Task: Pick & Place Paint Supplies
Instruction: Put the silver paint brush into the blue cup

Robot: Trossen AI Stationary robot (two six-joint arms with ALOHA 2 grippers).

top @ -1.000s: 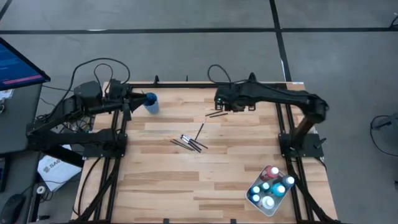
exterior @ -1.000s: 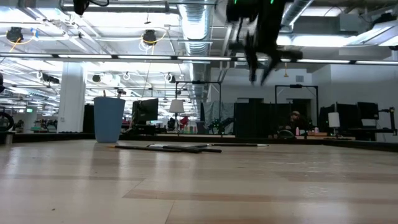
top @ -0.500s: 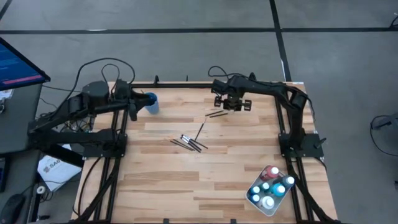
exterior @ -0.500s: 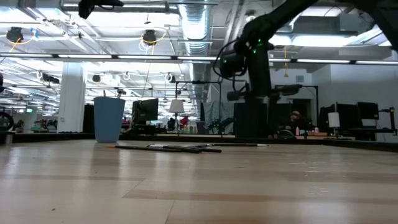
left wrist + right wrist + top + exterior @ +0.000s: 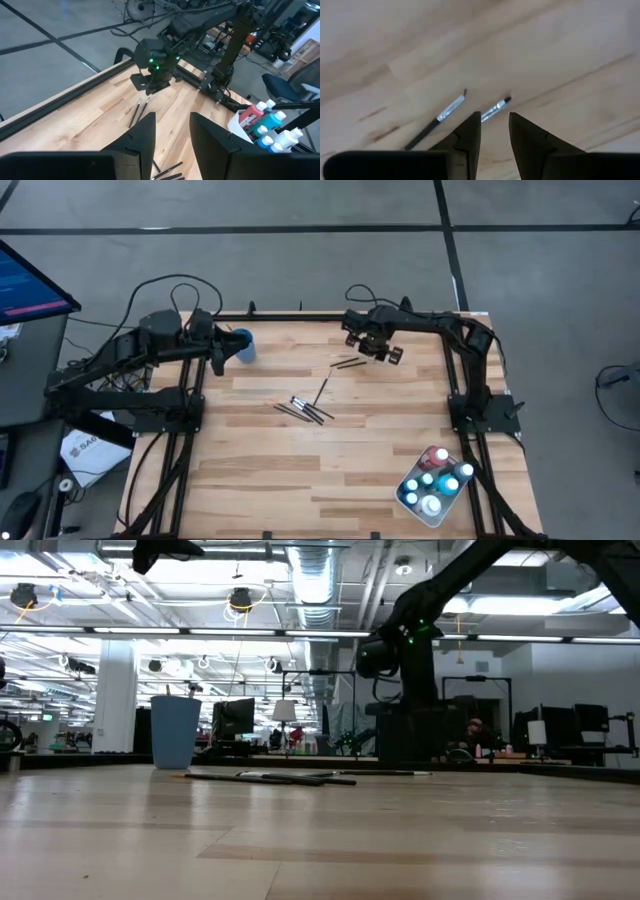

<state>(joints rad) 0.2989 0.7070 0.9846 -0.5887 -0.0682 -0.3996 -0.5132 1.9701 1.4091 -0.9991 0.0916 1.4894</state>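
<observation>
Two paintbrushes point(image 5: 449, 110) lie near the tabletop's far edge and a cluster of brushes point(image 5: 305, 409) lies mid-table, all unpicked, while the paint bottles point(image 5: 432, 480) sit in the tray point(image 5: 409, 506) at the near right corner; the right gripper point(image 5: 377, 348) hovers over the pair, narrowly parted and empty, and the left gripper point(image 5: 218, 356), also narrowly parted and empty, waits beside the cup point(image 5: 243, 345).

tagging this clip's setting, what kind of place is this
Probably an open-plan robotics lab or workshop: exposed silver ceiling ducts, rows of desks with dark computer monitors, and a light wooden slatted worktable in a black metal frame.
</observation>
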